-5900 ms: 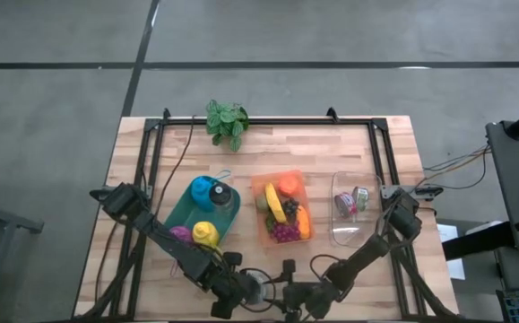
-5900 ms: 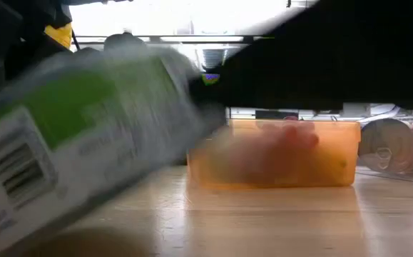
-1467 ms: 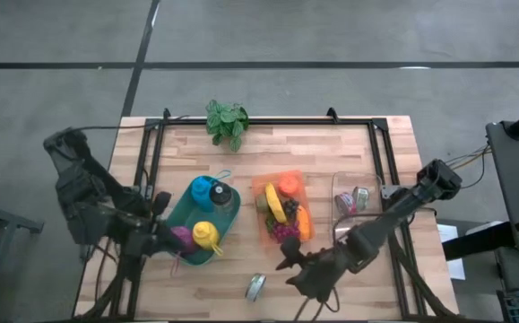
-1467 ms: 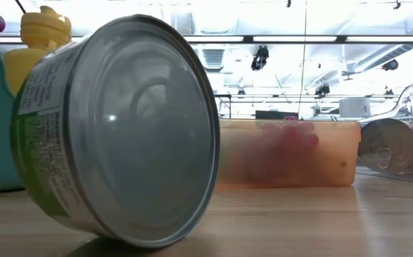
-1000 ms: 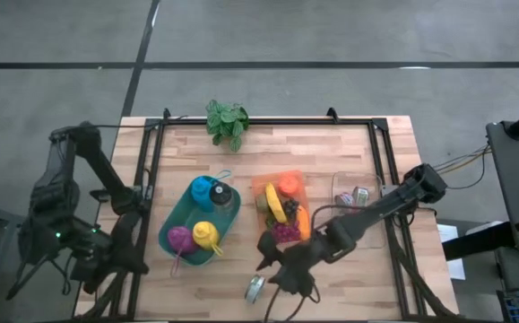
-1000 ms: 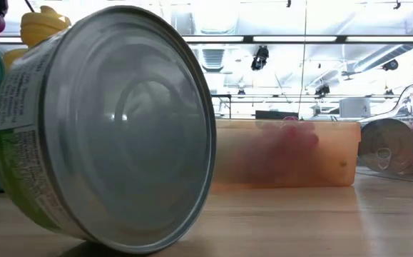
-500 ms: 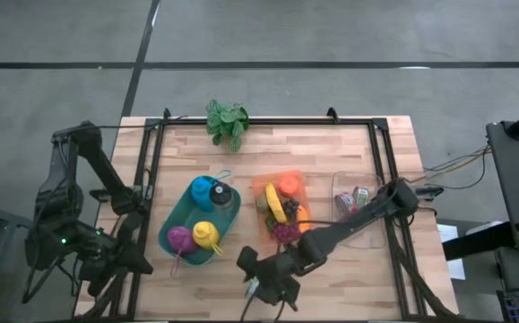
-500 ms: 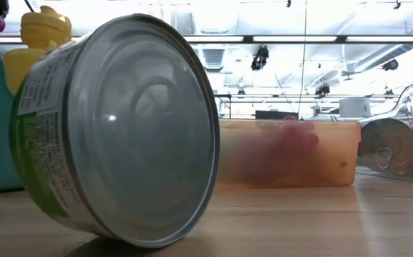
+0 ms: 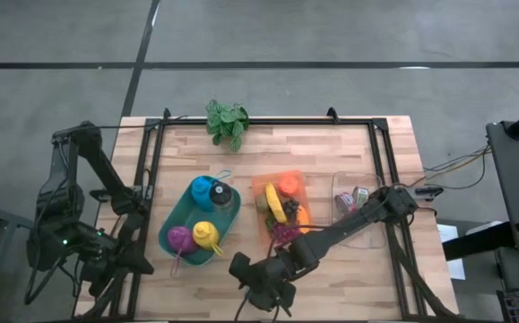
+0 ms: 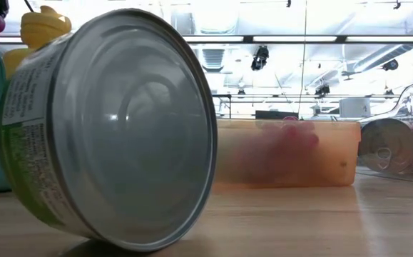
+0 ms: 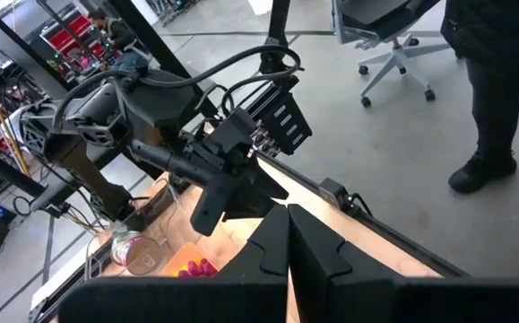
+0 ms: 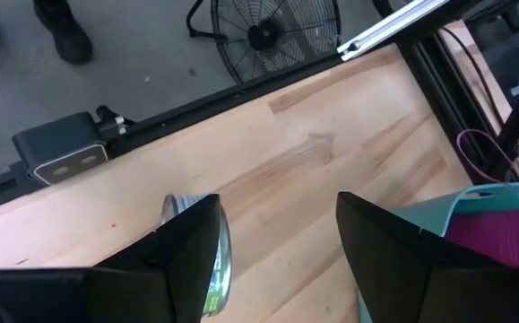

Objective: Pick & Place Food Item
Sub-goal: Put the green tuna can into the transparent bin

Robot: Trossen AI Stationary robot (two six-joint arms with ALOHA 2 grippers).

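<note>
A tipped can (image 10: 110,128) lies on the wooden table (image 9: 349,152) beneath the right pincer (image 12: 277,242), fingers spread.

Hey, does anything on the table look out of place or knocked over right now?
Yes. A green-labelled can lies tipped on the bare wood near the table's front edge, apart from the clear bin holding the other cans. The right gripper hovers open beside it; the left gripper is shut, over the table's left side.

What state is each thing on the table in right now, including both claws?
Can: on its side on the table, not gripped.
Right claw: open, over the can.
Left claw: shut, parked over the table's left side.
Orange bin: holding fruit.
Clear bin: holding cans.
</note>
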